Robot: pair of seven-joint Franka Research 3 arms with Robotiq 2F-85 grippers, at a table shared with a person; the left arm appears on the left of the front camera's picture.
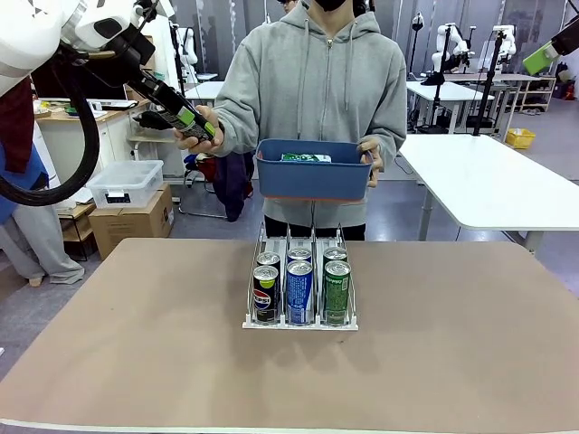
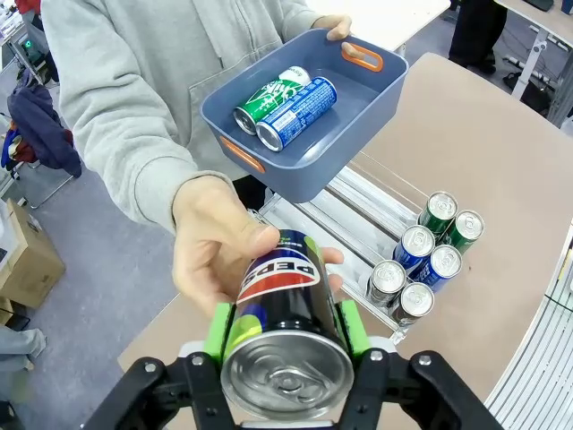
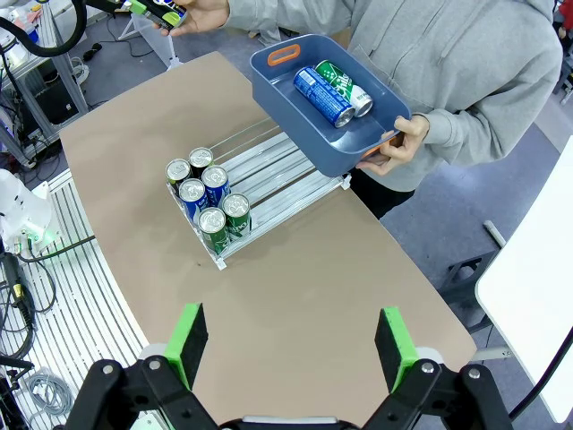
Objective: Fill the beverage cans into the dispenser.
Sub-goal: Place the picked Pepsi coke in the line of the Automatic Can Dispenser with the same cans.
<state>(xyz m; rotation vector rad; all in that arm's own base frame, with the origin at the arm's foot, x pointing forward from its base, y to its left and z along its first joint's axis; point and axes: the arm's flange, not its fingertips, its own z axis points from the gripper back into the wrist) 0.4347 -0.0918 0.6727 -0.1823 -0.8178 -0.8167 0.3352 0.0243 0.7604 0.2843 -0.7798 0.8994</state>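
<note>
Left wrist view, nearest first: grips Pepsi can (image 2: pixel 282 287) in left gripper (image 2: pixel 286 330), pads (image 2: pixel 219 333) pressed to both flanks, silver top facing the lens, long axis running straight out along the gripper's reach. Shares that can with hand (image 2: pixel 215 255), wrapped round its far end. Finds dispenser (image 2: pixel 367 202) beyond, lower and to the right, six cans (image 2: pixel 430 255) upright at its front, rails behind them bare. Farther off, shows tub (image 2: pixel 300 175) with two cans (image 2: pixel 285 106) lying flat. Has right gripper (image 3: pixel 292 348) spread wide, high over table (image 3: pixel 313 296); probably leaves loading to the left.
</note>
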